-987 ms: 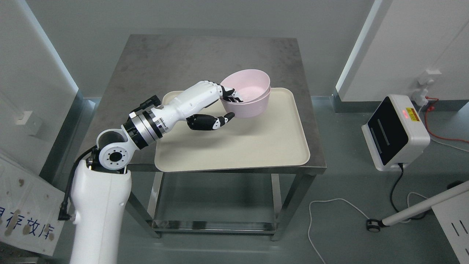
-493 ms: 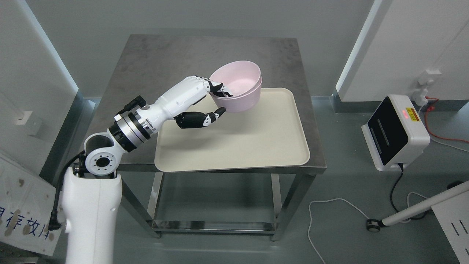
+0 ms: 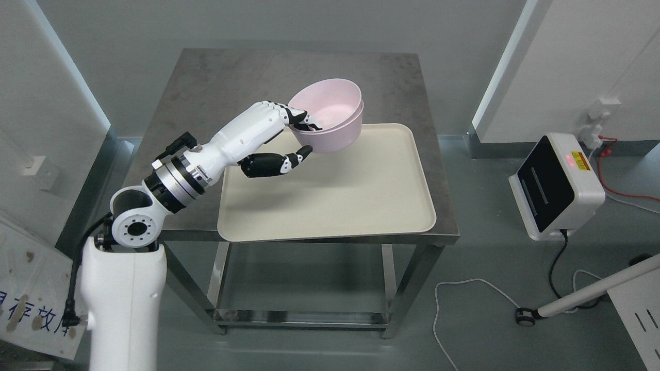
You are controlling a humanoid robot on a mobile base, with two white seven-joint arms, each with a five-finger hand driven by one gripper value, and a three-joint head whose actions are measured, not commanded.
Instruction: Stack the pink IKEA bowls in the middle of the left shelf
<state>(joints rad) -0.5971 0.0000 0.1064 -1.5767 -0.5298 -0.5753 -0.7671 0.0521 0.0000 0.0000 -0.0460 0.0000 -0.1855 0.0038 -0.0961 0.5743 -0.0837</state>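
Bowls (image 3: 330,116) lifted toward 10 o'clock off tray (image 3: 361,206) | left hand (image 3: 289,139) pinches near rim, bowls at its 2 o'clock | shelf unseen

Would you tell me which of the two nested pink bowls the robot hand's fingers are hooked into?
The upper bowl, nested inside the lower bowl: the left robot hand has fingers over its rim, thumb under the lower one.

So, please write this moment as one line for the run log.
left hand: shut on pink bowls, nested pair | bowls: held above cream tray far edge | tray: on steel table | right hand: not in view
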